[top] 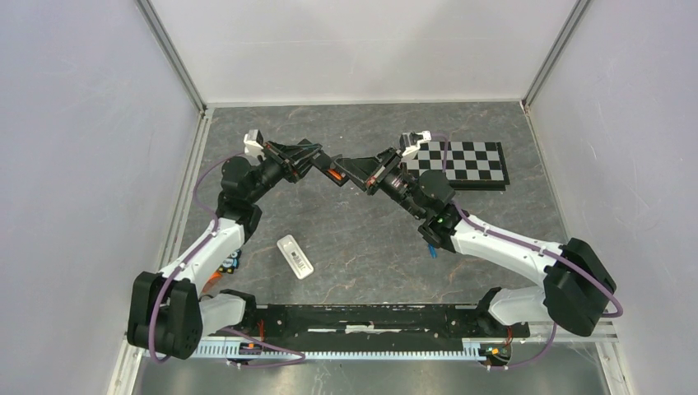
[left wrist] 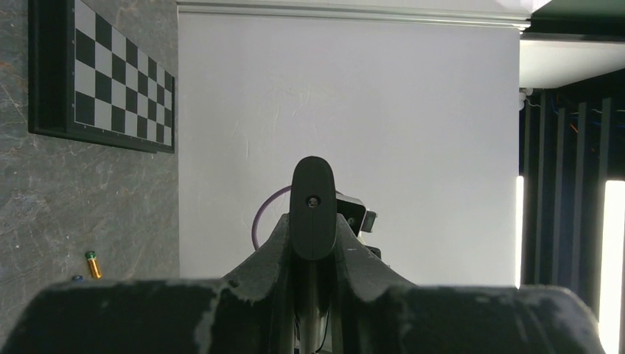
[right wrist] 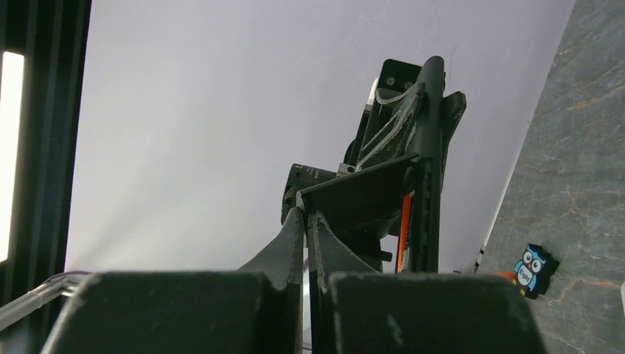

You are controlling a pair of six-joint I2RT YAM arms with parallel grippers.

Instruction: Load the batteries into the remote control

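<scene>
**Batteries.** These are small stiff cylinders. I judge them light and smooth-skinned, so apt to roll and to slip in a loose pinch. They are best taken across the barrel at mid-length, with the ends left free for the contacts.

- The brownish-gold battery (left wrist: 92, 265) lies flat on the table (top: 362, 247), well apart from the checkerboard (top: 461, 163) near the far right corner.
- The blue battery (top: 431, 247) is a small blue streak on the surface close against the right arm's elbow link. In the left wrist view a blue speck sits just beside the gold one, so I take the two to lie together in the right half.
- The orange battery (right wrist: 404, 228) shows as an orange strip running along the black remote control (left wrist: 313, 210). It appears seated there, but I cannot confirm this.

**Remote control.** It is off the table, in the air above the far middle, between the two grippers.
- The left gripper (top: 319, 164) is clamped on the remote's body, one finger on each side.
- The right gripper (right wrist: 306, 221) is pinched fully together on a thin black panel of the remote. I cannot tell whether that is the door or the body edge.

**Relation.** The two loose batteries lie below and well apart from both grippers, toward the near right of them. Neither gripper has free jaws to fetch one.

**Elsewhere.** A white labelled slab (top: 295, 256) lies left of the table's middle. An owl figure (right wrist: 527, 269) sits by the left edge.
</scene>
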